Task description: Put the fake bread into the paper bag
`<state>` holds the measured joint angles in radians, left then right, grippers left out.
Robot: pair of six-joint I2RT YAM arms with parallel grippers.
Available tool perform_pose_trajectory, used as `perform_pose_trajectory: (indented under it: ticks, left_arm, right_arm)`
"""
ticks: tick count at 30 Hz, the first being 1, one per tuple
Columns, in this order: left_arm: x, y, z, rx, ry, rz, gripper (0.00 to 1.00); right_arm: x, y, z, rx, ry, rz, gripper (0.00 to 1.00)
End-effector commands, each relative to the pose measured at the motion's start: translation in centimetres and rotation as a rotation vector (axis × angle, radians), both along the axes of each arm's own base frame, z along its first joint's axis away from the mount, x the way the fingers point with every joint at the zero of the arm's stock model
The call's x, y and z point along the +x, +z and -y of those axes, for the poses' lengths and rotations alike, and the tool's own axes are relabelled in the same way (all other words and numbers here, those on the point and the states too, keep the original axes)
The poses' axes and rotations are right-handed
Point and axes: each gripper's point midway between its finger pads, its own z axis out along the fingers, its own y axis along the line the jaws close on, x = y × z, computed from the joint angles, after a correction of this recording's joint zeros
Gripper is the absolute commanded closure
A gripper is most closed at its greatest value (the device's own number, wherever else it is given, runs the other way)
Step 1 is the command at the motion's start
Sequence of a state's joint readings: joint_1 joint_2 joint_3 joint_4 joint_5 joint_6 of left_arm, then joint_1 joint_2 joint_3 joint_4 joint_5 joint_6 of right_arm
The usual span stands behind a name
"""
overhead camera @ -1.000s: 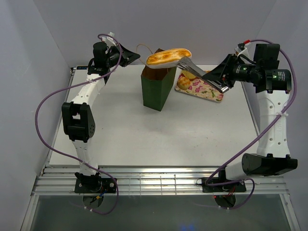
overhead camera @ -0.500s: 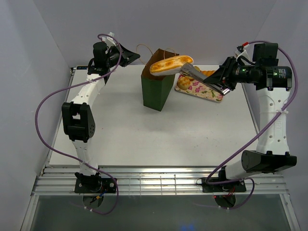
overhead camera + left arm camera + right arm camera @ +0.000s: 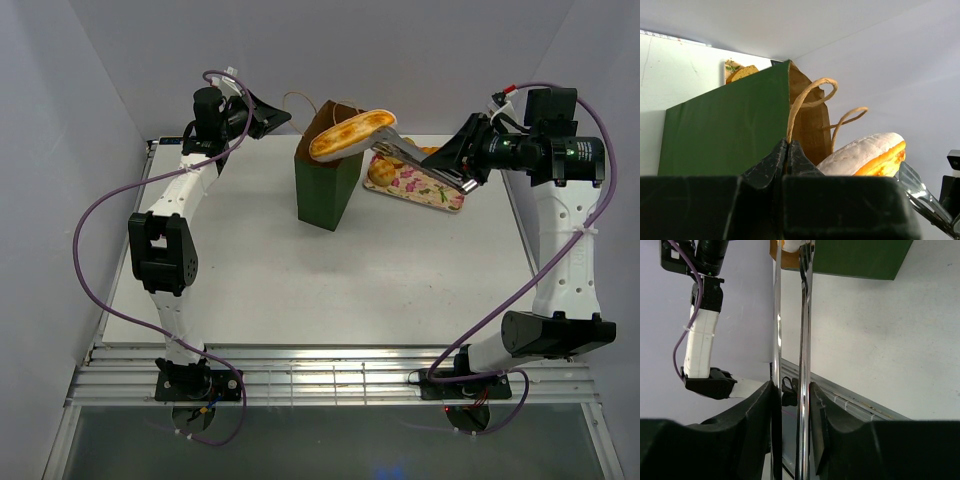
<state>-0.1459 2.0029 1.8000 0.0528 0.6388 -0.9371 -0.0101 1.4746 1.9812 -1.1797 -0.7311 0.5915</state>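
Observation:
The dark green paper bag [image 3: 328,185] stands upright at the back middle of the table. My left gripper [image 3: 283,120] is shut on one tan loop handle [image 3: 805,97] of the bag [image 3: 725,127]. My right gripper [image 3: 455,165] is shut on metal tongs [image 3: 410,155], which pinch the long baguette loaf [image 3: 350,133]. The loaf hangs tilted over the bag's open top, its left end lowest. It also shows in the left wrist view [image 3: 865,155]. In the right wrist view the tongs [image 3: 790,340] run up to the bag [image 3: 860,257]. A bun [image 3: 382,172] lies on the tray.
The floral tray [image 3: 430,188] lies right of the bag with more bread on it, partly hidden by the tongs. White walls close in at the back and both sides. My left arm [image 3: 702,315] shows beyond the tongs in the right wrist view.
The loaf in the tongs has tilted, its left end dipping toward the bag's opening, and shifted slightly right. My left gripper has kept hold of the handle.

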Motion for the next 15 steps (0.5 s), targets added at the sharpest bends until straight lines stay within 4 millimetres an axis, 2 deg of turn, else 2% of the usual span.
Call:
perform_pose_trajectory:
  ticks: [1, 6, 15]
  left_arm:
    - [-1.7, 4.8, -0.4, -0.015, 0.004, 0.096, 1.00]
    - [-1.7, 4.7, -0.5, -0.015, 0.006, 0.093, 1.00]
    - [-1.8, 4.6, -0.3, -0.015, 0.001, 0.091, 1.00]
  right_arm:
    - [0.3, 1.6, -0.8, 0.034, 0.043, 0.082, 0.59]
    - [0.5, 1.6, -0.8, 0.040, 0.044, 0.081, 0.51]
    - [0.6, 2.6, -0.9, 0.053, 0.041, 0.103, 0.50]
